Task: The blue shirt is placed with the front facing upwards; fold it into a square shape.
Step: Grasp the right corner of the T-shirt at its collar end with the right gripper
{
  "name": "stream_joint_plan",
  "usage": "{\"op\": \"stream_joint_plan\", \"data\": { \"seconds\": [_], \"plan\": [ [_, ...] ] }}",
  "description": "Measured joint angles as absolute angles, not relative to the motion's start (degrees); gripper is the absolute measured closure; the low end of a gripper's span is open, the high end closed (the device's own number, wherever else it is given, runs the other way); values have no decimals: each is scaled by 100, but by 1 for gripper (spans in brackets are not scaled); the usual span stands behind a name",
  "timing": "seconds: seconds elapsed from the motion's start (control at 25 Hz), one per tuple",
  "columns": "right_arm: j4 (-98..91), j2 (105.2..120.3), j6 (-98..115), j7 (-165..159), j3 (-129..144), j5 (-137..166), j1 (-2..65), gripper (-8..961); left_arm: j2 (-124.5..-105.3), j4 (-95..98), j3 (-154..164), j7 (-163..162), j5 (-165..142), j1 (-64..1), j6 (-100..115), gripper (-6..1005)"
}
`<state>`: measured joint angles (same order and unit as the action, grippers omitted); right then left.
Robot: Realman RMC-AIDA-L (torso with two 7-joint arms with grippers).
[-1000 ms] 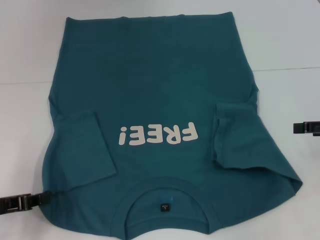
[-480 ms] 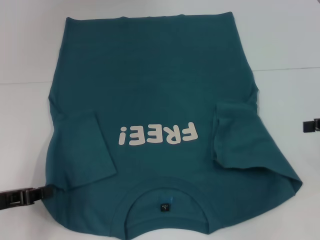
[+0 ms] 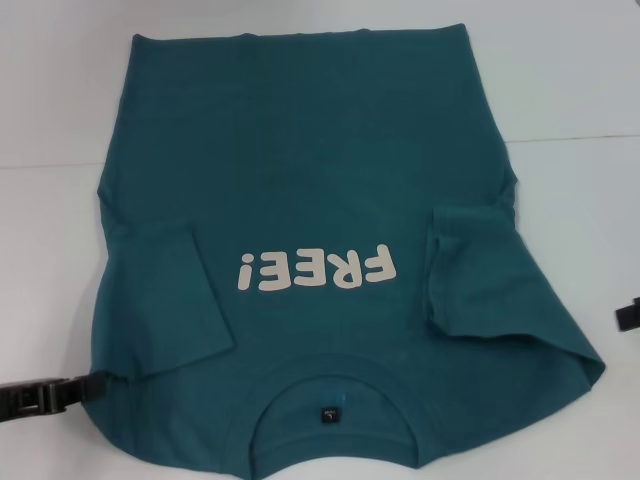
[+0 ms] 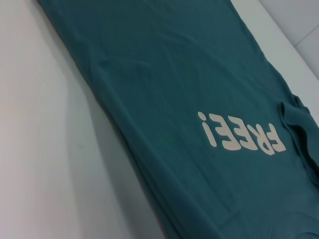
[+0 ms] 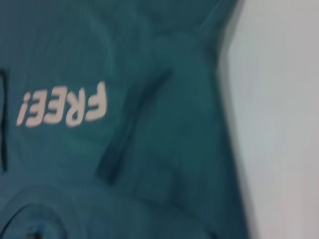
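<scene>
white tabletop (image 3: 580, 80) carries the blue shirt (image 3: 320, 180), spread flat front-up, both sleeves folded inward over the body, white "free!" lettering (image 3: 317, 270) mid-chest, collar (image 3: 330, 415) nearest the robot. left gripper (image 3: 85, 388) lies at the shirt's near left edge; it grips the fabric. right gripper (image 3: 628, 316) sits apart at the far right, state unclear.

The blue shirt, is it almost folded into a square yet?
Not yet. Done: both short sleeves of the dark teal-blue cotton T-shirt lie folded inward beside its white FREE! lettering. In hand: the left gripper sits at the near shoulder edge; the right gripper is off at the side. Left: folding the long body into a square.
</scene>
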<state>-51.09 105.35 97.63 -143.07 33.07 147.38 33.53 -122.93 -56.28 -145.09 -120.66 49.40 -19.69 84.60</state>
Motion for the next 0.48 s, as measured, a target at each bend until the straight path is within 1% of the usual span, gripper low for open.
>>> {"op": "stream_joint_plan", "data": {
  "seconds": [0.2,0.48],
  "plan": [
    [-4951,10668,9609,-14280,3325,14748,3388,72,-12277,-5622,-14511,-12010,4939,-1957,8475,974],
    [-4843,10765,9279,-14237,3419,14753,3361,71,-12261,-5651,-14511,-11966,4939,-1958,8472,974]
  ]
}}
